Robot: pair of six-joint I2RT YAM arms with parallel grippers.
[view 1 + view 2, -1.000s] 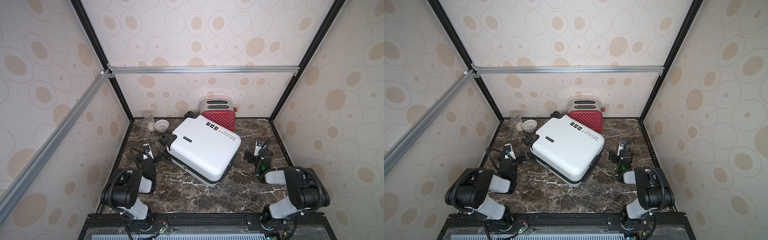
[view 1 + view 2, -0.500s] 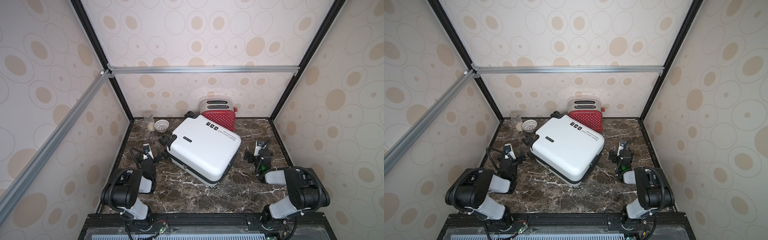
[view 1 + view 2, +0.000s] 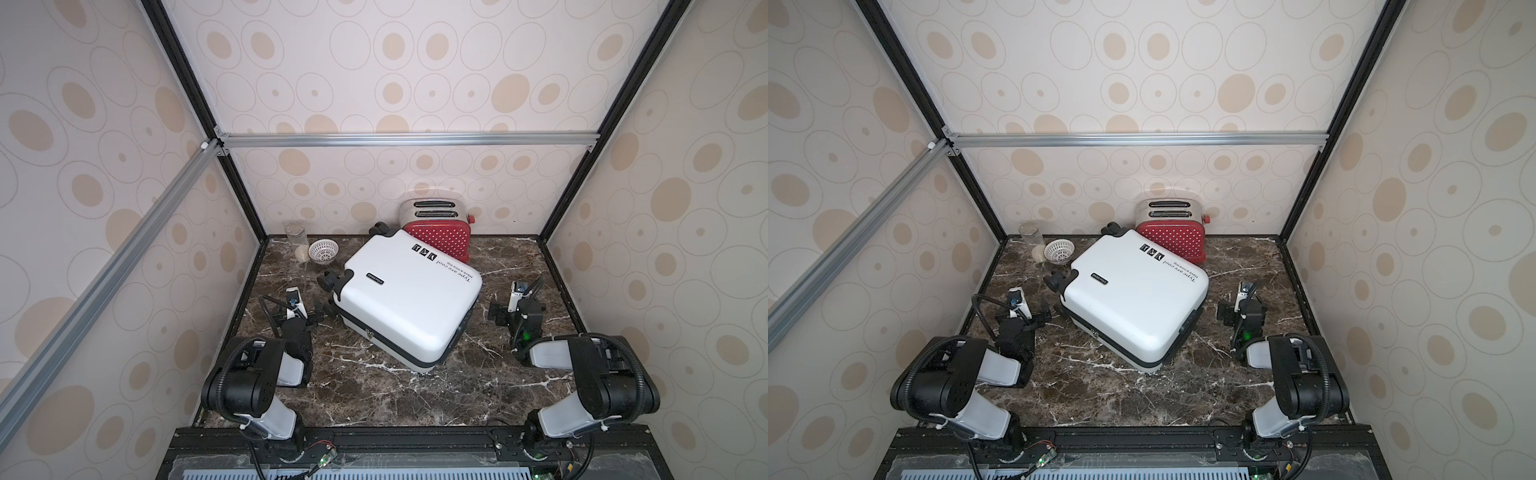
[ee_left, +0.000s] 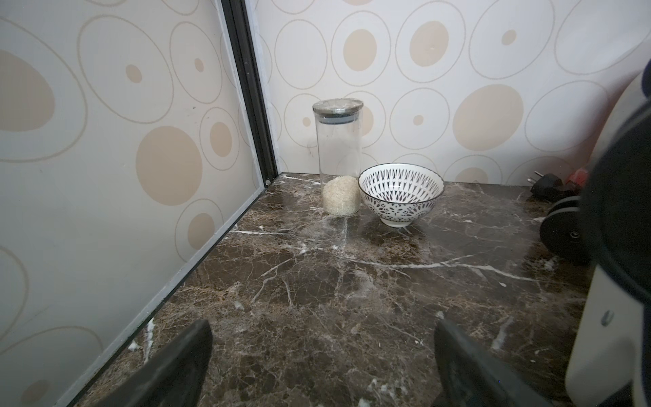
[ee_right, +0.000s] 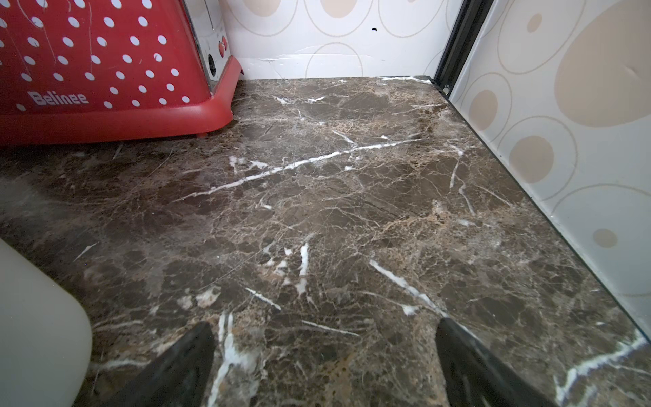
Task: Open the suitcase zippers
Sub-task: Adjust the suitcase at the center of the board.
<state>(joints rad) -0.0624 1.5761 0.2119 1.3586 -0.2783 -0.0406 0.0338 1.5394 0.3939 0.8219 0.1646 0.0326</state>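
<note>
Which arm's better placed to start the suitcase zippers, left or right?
Probably left. The silvery pulls sit on the suitcase edge nearest the left arm, whose jaws stand open beside that corner; no pull shows on the side facing the right arm.

On the red dotted toaster point(image 5: 105, 53) the white brand name "Belinee" is read in the right wrist view. On the white suitcase point(image 3: 399, 307), in both top views, black print is seen upside down: "Type are cool", with a smaller line beside it that cannot be read with certainty. Three black squares point(image 3: 424, 252) with white signs are printed near it. White letters are carried by the badge point(image 3: 374, 279), too small to be read.
</note>
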